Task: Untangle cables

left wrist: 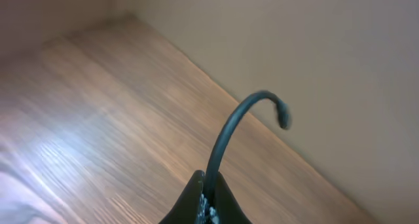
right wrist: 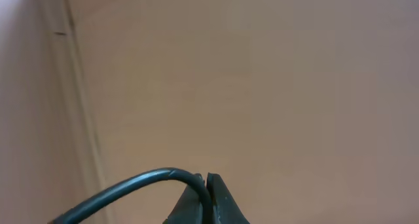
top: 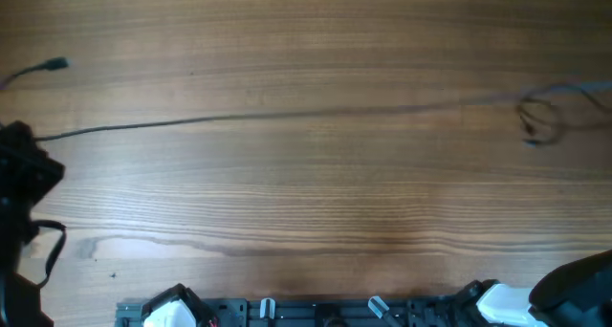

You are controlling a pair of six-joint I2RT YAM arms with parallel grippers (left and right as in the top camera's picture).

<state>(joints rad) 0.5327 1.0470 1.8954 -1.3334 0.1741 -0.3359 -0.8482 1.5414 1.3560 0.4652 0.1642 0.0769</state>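
Note:
A thin dark cable (top: pixel 287 114) runs taut across the table from left to right in the overhead view. Its left end curls back to a small plug (top: pixel 57 65). My left gripper (top: pixel 21 141) sits at the left edge; in the left wrist view it (left wrist: pixel 208 178) is shut on this cable (left wrist: pixel 229 129), whose short free end arcs up to the plug (left wrist: pixel 283 116). At the far right the cable forms a small blurred loop (top: pixel 538 119) and leaves the frame. In the right wrist view my right gripper (right wrist: pixel 205 178) is shut on a dark cable (right wrist: pixel 131 183) that bends away to the left.
The wooden table (top: pixel 316 193) fills the overhead view. The arm mounts (top: pixel 182 308) line its near edge, and part of the right arm (top: pixel 579 284) shows at the bottom right. A plain beige wall (left wrist: pixel 340 67) rises beyond the table's edge.

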